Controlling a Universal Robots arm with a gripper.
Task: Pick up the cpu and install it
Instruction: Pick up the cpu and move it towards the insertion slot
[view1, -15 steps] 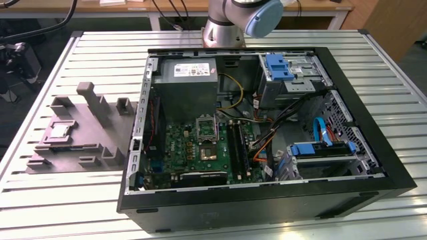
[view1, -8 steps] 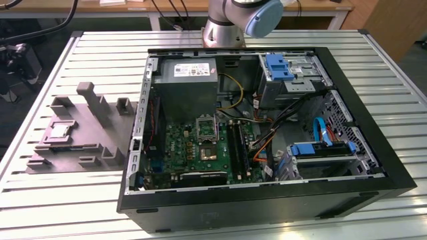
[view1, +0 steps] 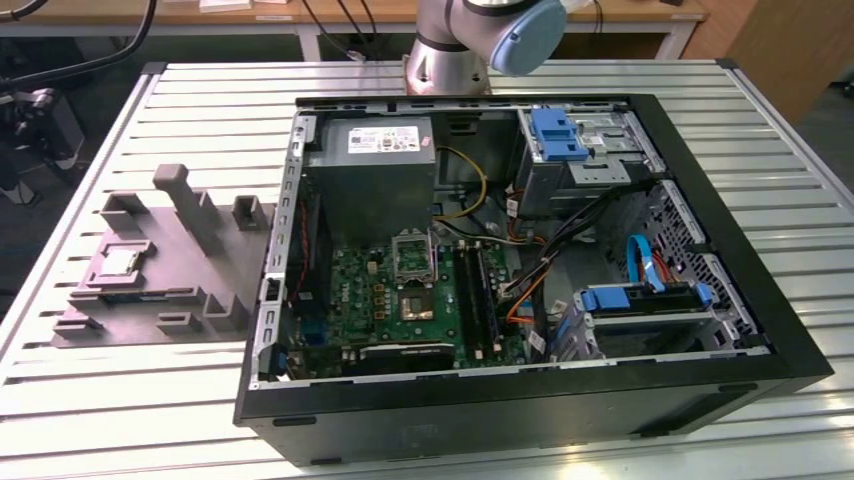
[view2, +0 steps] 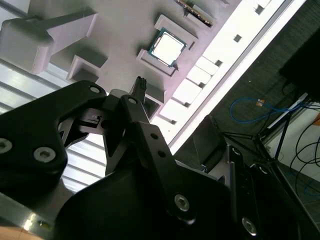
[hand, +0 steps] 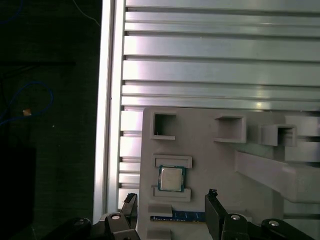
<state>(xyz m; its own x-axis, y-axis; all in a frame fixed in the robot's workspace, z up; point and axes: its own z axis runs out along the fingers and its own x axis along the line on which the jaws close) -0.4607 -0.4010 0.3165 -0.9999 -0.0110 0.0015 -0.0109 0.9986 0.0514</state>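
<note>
Ribbed aluminium table (hand: 225, 65) gleams beneath the work. On it the cpu (hand: 171, 178) lies flat in a shallow walled pocket of the grey moulded tray (hand: 210, 155). The gripper (hand: 170, 196) hangs over it, black fingers spread apart and holding nothing. Taking it cleanly likely means centring on opposite edges and descending square, since the pocket walls crowd it. The chip's lid is matt silver with a thin dark rim. The tray is dull plastic with blocky posts.
</note>
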